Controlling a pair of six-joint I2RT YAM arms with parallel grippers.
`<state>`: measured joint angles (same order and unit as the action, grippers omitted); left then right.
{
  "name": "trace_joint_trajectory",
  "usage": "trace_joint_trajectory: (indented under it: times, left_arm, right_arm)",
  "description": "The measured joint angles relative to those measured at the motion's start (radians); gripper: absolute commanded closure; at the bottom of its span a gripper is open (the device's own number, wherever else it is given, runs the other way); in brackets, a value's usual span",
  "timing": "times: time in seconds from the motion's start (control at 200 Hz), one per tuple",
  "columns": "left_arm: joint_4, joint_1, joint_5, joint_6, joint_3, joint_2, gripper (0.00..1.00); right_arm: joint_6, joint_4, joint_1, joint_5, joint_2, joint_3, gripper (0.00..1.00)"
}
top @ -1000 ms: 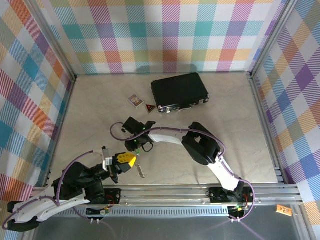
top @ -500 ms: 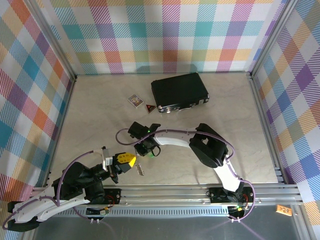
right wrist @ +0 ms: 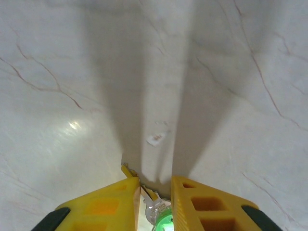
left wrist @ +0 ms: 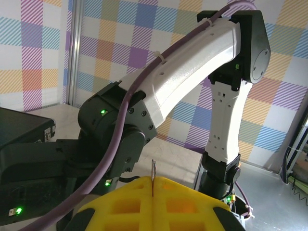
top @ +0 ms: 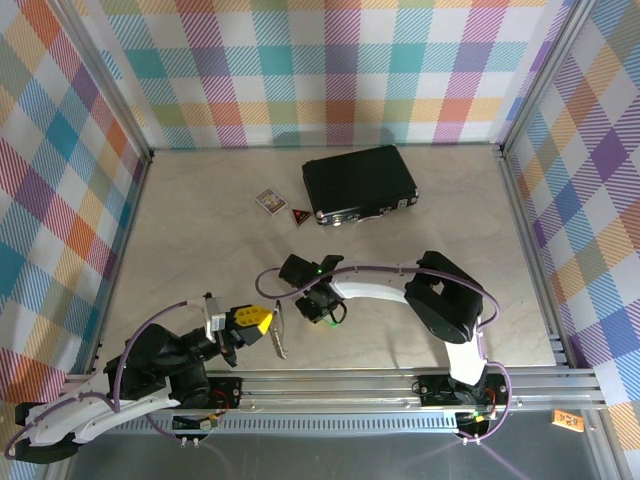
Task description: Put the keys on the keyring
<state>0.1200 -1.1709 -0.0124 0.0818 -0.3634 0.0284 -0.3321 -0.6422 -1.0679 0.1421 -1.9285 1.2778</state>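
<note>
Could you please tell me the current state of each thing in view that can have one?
left gripper: shut on the keyring
right gripper: shut on the key
keyring: held, apart from the key
key: held, not yet on the keyring
black case: closed, lying flat on the table

- The key [right wrist: 161, 217] sits between the yellow fingers [right wrist: 110, 204] of the right gripper [right wrist: 154, 185]. The bottom edge cuts off its green head, and the fingers hide most of its blade.
- The keyring [left wrist: 153, 172] appears edge-on as a thin wire above the closed left gripper [left wrist: 153, 186], which hides the rest.
- The black case [left wrist: 19, 127] is cut off by the left edge, and the right arm [left wrist: 183, 82] covers its near end.
- From above, the print on the card box [top: 270, 202] is too small to read.
</note>
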Motion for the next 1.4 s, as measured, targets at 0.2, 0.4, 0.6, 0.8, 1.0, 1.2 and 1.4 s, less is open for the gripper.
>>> trace_joint_trajectory:
  times: [0.2, 0.4, 0.6, 0.8, 1.0, 1.2, 1.4]
  left_arm:
    - [0.000, 0.000, -0.008, 0.000, 0.000, 0.035, 1.00]
    - [0.000, 0.000, -0.018, 0.000, 0.000, 0.048, 1.00]
    - [0.001, 0.000, -0.032, 0.000, 0.000, 0.048, 1.00]
    - [0.001, 0.000, -0.033, 0.000, 0.000, 0.048, 1.00]
    - [0.001, 0.000, -0.033, 0.000, 0.000, 0.048, 1.00]
    - [0.001, 0.000, -0.033, 0.000, 0.000, 0.048, 1.00]
    - [0.001, 0.000, -0.033, 0.000, 0.000, 0.048, 1.00]
  right_arm:
    - [0.001, -0.018, 0.003, 0.006, 0.022, -0.016, 0.67]
    - [-0.006, -0.023, 0.008, -0.009, 0.086, -0.016, 0.59]
    - [-0.050, -0.047, 0.022, -0.058, 0.162, -0.018, 0.58]
    - [-0.134, -0.047, 0.077, -0.148, 0.287, -0.128, 0.59]
    - [-0.209, -0.001, 0.140, -0.265, 0.331, -0.234, 0.60]
    - [-0.242, 0.053, 0.154, -0.330, 0.328, -0.260, 0.64]
    - [-0.260, 0.111, 0.159, -0.349, 0.291, -0.280, 0.67]
